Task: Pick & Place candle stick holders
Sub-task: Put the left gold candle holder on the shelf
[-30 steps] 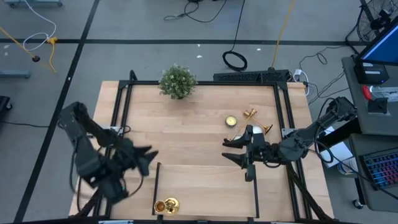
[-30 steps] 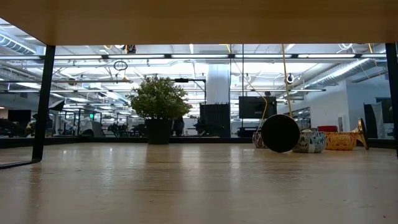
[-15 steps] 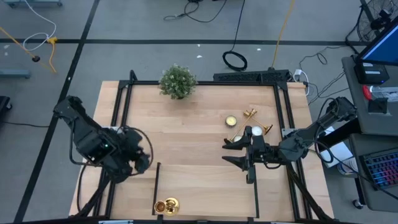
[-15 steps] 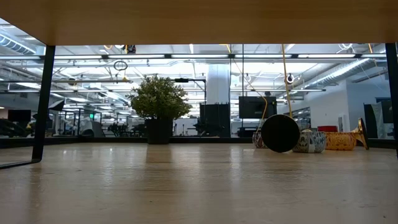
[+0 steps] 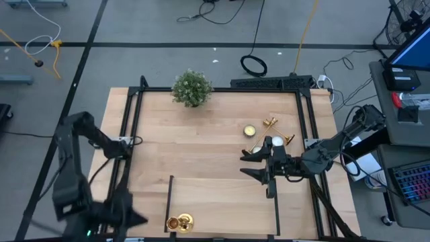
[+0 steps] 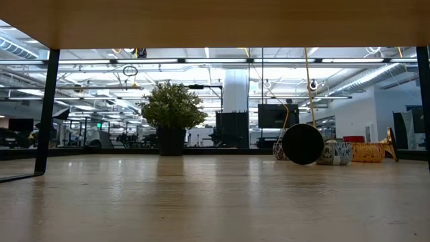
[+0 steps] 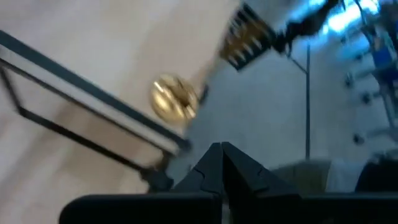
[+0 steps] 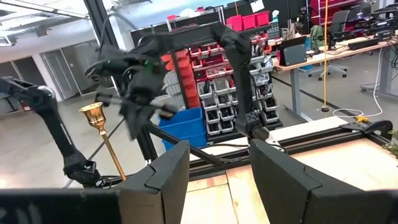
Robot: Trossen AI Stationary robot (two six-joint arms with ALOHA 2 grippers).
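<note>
Three candle stick holders on the surface (image 5: 215,128): one upright at the near edge (image 5: 179,222), two toppled far right (image 5: 271,124) (image 5: 250,130). Left end effector (image 7: 221,163) together, near-left; right end effector (image 5: 257,163) apart, right.

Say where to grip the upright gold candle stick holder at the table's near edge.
Grip the candle stick holder on its slim stem, just under the cup, coming in level from the side. It stands upright, so the stem is a bare vertical post and the wider cup should stop a slip. The left claw looks nearest but is shut.
</note>
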